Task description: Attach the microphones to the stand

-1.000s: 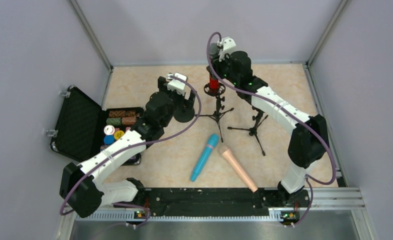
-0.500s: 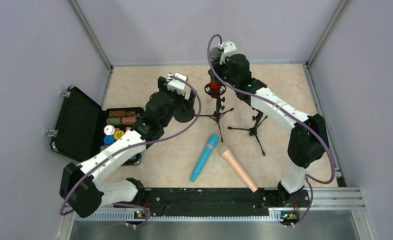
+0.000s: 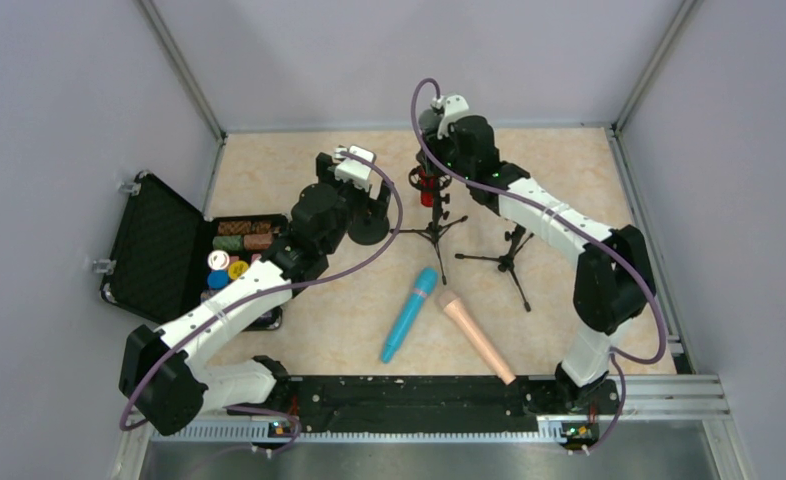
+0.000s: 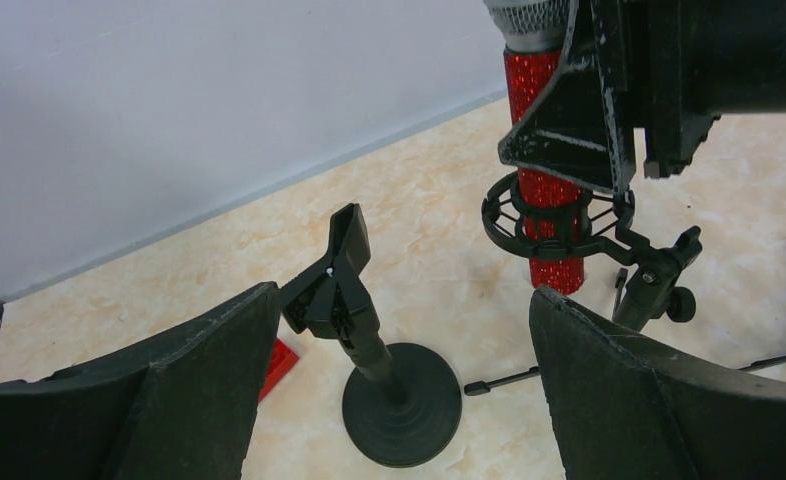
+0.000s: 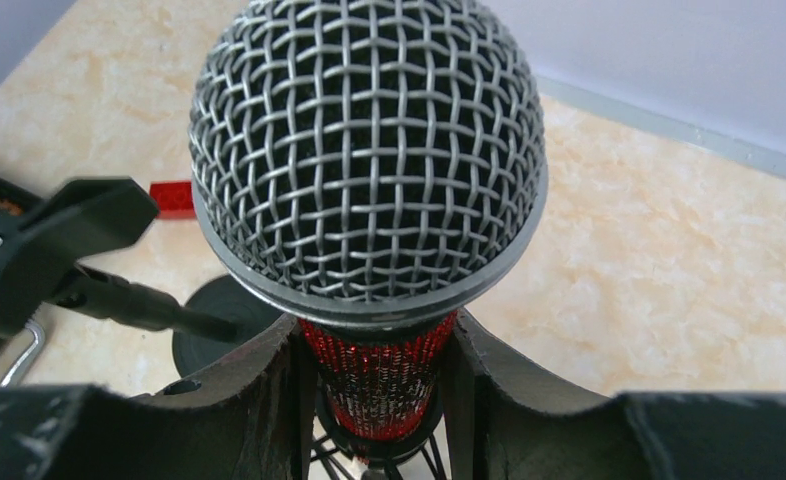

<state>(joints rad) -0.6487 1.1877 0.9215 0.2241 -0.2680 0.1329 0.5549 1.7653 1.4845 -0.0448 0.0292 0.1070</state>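
**Red microphone clamped upright in a stand's ring**

Top view: three microphones and three stands were on the table [image 3: 569, 160]. The cyan microphone [image 3: 409, 314] and pink microphone [image 3: 477, 337] lay just beside each other near the middle of the near edge, well apart from both grippers. The red microphone [image 3: 428, 187] stood toward the far edge, in the right gripper [image 3: 433, 150].

Left wrist view: the left gripper [image 4: 404, 292] gaped wide, holding nothing, near the round-base stand [image 4: 401, 400]. The red microphone's body passed through the tripod stand's ring [image 4: 499, 215].

Right wrist view: the right gripper's fingers [image 5: 269, 385] pressed both sides of the red body under the mesh head.

I count three stick microphones: glittery red microphone [image 3: 427, 188], cyan-blue microphone [image 3: 409, 315], peach-pink microphone [image 3: 478, 338], and three black stands [image 4: 401, 405].
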